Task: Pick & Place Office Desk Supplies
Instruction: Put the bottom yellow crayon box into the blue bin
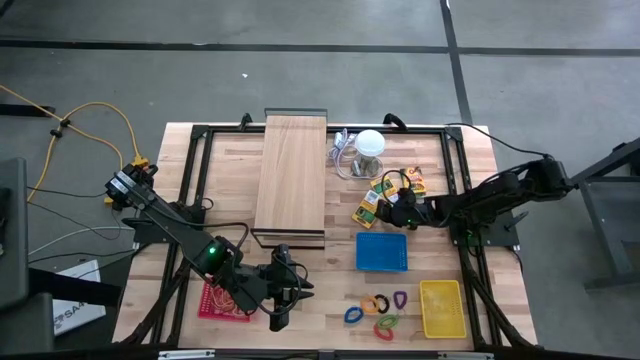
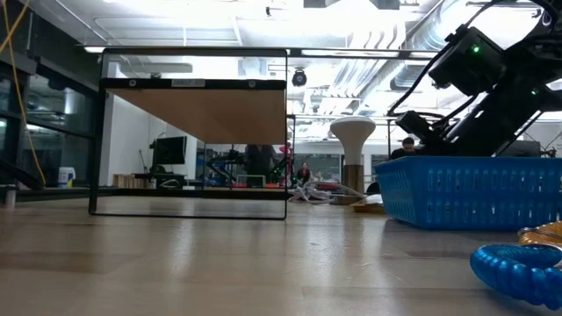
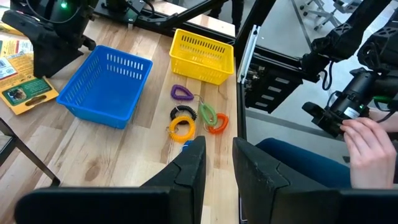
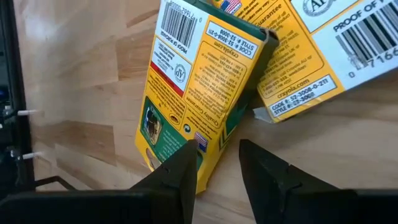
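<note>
- Where the yellow-orange crayon packs (image 1: 385,197) lie, at about two o'clock from the table's centre, they overlap in a loose heap just beside the blue basket (image 1: 382,252), which sits at their six o'clock.
- From the right wrist view, the nearest pack (image 4: 186,93) lies flat on the wood with another pack (image 4: 298,56) tucked against its edge.
- Coloured loop clips (image 1: 376,308) sit near the front edge, at nine o'clock from the yellow basket (image 1: 442,308).
- Right gripper (image 1: 408,212) hovers low over the heap, its fingers parted with a narrow gap and holding nothing; the arm reaches in from three o'clock, slanting steeply down.
- Likely risk: with the pack flat on the wood, the fingers could skid over its face instead of catching an edge, or pinch two overlapping packs at once.
- A push from the side could also shove the heap toward the white ball-like object (image 1: 370,143) at twelve o'clock.
- Left gripper (image 1: 279,318) waits near the front edge at seven o'clock, arm folded, fingers slightly apart and empty.
- A person's hand (image 3: 367,140) shows beyond the table edge.
</note>
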You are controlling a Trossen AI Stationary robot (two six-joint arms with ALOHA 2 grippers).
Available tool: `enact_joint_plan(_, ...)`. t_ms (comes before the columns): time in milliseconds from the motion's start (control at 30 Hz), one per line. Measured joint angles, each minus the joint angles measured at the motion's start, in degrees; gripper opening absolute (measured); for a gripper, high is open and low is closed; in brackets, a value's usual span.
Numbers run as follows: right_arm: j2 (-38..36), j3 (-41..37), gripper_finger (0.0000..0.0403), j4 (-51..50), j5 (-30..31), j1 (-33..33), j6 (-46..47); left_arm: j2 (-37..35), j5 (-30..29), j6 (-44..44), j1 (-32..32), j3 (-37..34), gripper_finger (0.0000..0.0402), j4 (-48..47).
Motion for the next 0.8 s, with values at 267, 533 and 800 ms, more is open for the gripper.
enact_joint_plan(267, 0.0, -0.1, 0.0111, 2.2, 1.9, -0.1, -0.7, 0.0, 0.0, 0.0, 0.0, 0.0, 0.0077, 0.0)
enact_joint_plan(533, 1.0, -0.1, 0.0111, 2.6, 2.7, -0.1, -0.9, 0.0, 0.0, 0.0, 0.0, 0.0, 0.0077, 0.0)
enact_joint_plan(800, 7.8, 0.2, 0.0111, 11.8, 4.2, -0.2, 0.3, 0.0, 0.0, 0.0, 0.0, 0.0, 0.0077, 0.0)
